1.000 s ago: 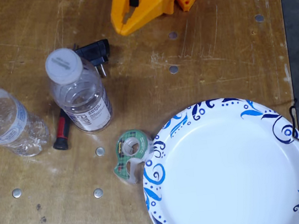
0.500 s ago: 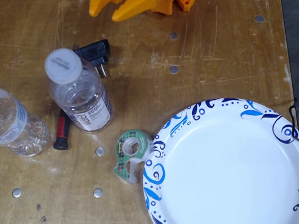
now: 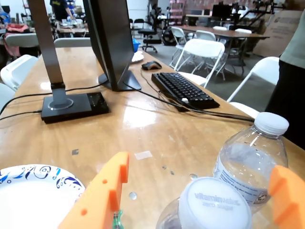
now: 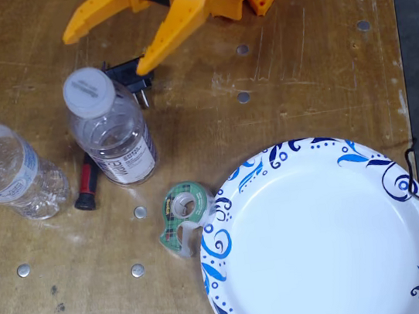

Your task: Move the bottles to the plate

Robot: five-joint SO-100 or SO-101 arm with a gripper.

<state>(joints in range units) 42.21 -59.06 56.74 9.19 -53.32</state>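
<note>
Seen in fixed view, left to right: crinkled bottle point(image 4: 11, 175), wide-capped bottle point(image 4: 109, 129), then empty plate point(image 4: 324, 239). Both bottles upright, off plate. Claw point(image 4: 104, 50) spread wide, empty, just above wide cap; likely first grab.

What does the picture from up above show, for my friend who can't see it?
Seen from the fixed view above, the robot's orange hand is open over a wooden table, near a wide-capped bottle. A crinkled bottle stands at the left edge, a green tape dispenser touches the empty blue-patterned plate.
</note>
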